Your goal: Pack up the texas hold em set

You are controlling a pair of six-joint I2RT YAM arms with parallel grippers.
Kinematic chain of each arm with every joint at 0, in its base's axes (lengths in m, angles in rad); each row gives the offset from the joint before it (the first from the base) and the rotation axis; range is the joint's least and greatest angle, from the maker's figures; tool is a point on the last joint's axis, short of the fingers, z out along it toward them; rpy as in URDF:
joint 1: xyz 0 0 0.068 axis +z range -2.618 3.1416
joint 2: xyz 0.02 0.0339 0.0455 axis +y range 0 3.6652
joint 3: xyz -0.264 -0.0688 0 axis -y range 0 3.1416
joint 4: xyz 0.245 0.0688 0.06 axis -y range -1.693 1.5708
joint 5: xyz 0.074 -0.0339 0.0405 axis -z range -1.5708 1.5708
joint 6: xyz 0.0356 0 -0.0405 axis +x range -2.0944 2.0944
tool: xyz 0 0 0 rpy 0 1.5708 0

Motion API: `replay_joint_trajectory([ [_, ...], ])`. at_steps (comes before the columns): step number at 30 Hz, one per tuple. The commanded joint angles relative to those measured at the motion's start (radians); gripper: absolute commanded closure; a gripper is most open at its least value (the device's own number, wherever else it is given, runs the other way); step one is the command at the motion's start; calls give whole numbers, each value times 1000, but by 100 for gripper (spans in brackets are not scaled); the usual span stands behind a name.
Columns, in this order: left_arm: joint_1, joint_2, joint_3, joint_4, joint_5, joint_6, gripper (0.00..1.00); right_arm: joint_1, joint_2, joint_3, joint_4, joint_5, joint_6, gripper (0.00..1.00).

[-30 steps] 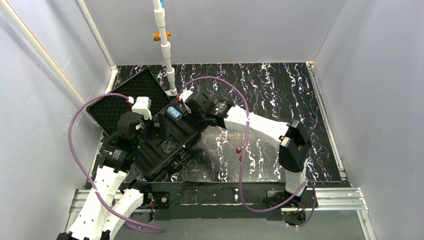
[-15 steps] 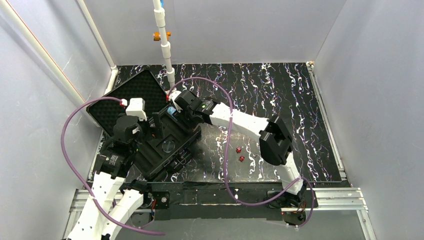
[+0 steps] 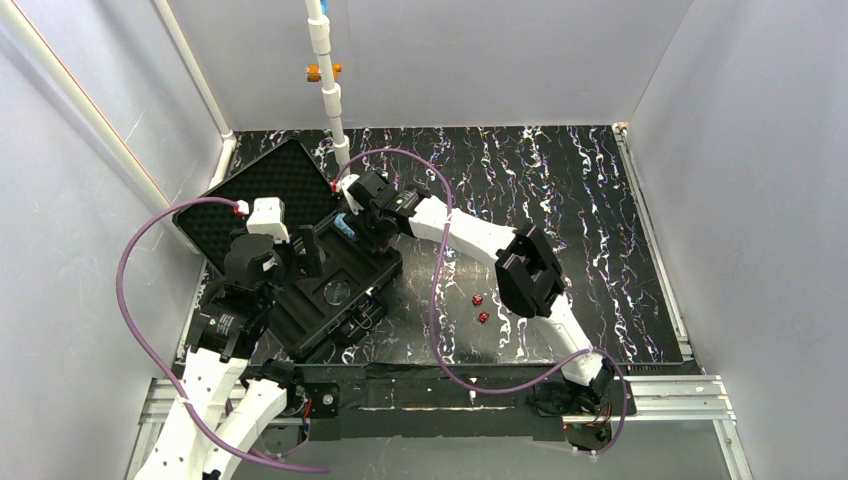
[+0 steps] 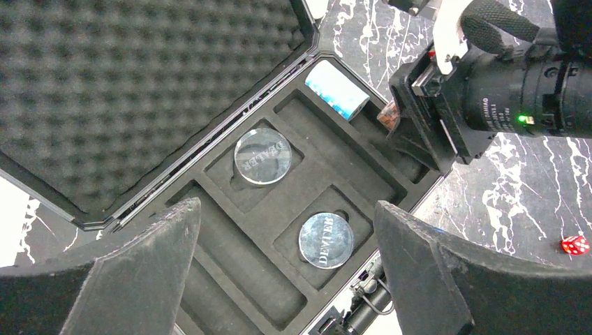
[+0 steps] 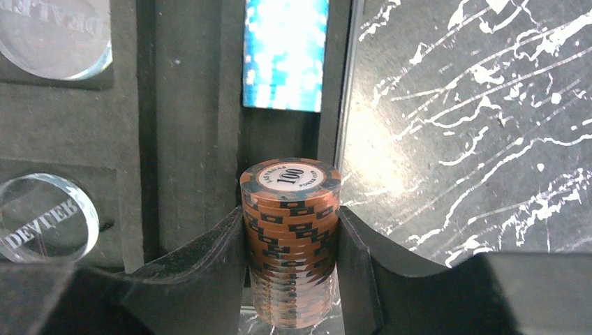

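The black case [image 3: 382,268] lies open at the left, its foam lid [image 3: 262,190] laid back. A blue-white chip stack [image 5: 285,52] lies on its side in the far slot. My right gripper [image 5: 291,216] is shut on a brown chip stack [image 5: 290,237], over that same slot at the case's right edge. One clear disc [image 4: 262,155] and another [image 4: 326,239] sit in foam pockets. My left gripper [image 4: 285,204] hangs open above the case with nothing between its fingers. Two red dice [image 3: 477,299] lie on the mat right of the case.
A white pipe [image 3: 330,90] stands behind the case near the right wrist. Purple cables [image 3: 432,300] loop over the mat. Grey walls close in on three sides. A metal rail [image 3: 450,395] runs along the near edge.
My right arm has swung left, carrying the brown chip stack over the case's far right slot. The left arm has shifted slightly left, still open.
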Motion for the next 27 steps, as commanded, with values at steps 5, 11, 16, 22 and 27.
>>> replay_joint_trajectory([
  [5, -4, 6, 15, -6, -28, 8, 7, 5, 37, 112, 47, -52, 6, 99],
  [11, -5, 7, 15, -5, -27, 7, 7, 5, 60, 127, 50, -44, 20, 99],
  [16, -5, 7, 16, -5, -26, 9, 7, 5, 87, 153, 49, -26, 23, 95],
  [22, -5, 5, 14, -5, -27, 9, 7, 5, 111, 186, 37, -19, 29, 77],
  [27, -5, 6, 15, -6, -24, 9, 7, 5, 108, 189, 38, -16, 39, 45],
])
